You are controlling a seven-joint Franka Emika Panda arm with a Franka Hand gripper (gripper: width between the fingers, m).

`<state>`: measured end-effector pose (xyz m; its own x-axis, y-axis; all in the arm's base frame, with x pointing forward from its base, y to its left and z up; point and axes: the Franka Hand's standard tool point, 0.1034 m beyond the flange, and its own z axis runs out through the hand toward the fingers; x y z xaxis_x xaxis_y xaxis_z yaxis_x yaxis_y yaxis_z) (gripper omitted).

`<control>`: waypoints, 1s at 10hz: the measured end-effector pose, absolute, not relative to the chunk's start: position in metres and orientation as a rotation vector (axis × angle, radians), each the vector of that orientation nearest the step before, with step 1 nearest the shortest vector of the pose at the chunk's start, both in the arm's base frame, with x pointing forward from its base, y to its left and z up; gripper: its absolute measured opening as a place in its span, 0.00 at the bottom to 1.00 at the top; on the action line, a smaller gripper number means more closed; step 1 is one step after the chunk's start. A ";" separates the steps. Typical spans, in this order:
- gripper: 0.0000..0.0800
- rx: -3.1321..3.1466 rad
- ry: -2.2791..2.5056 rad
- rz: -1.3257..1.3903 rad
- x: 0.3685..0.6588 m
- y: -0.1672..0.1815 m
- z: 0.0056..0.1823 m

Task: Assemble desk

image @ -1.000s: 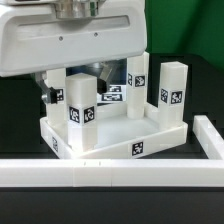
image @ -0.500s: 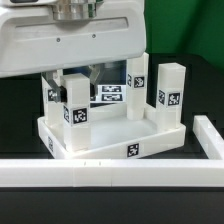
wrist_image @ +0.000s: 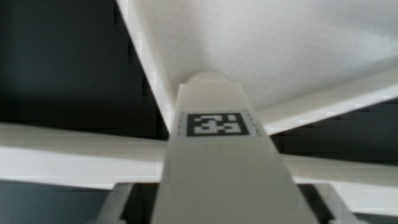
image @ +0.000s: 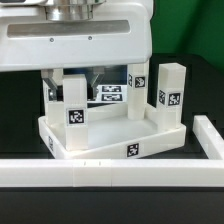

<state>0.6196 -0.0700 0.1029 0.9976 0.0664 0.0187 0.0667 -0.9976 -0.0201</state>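
The gripper [image: 75, 82] has kept its height since a second ago; its jaws, then spread wide, have closed on the near-left leg [image: 74, 103] standing in the desk panel [image: 118, 141]; the panel sits just behind the border rail [image: 100, 175]; three other legs [image: 170, 92] stand unchanged in their corners.

Exterior faces desk [image: 115, 125] low, close — wrist overhead leg [wrist_image: 217, 140].

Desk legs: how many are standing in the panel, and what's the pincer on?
Four legs stand upright at the panel's corners, so placing looks done. In hand: the pincer is closed on the near leg at the exterior view's left. Left: probably seating it, then checking the others.
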 end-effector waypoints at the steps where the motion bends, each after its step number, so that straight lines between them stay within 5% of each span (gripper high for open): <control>1: 0.36 -3.120 -0.027 -0.027 0.620 -0.070 0.103; 10: 0.36 -2.979 0.914 -0.013 0.619 -0.072 0.102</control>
<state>0.6189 -0.0716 0.1016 0.8279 -0.5609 0.0007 -0.5607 -0.8276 -0.0270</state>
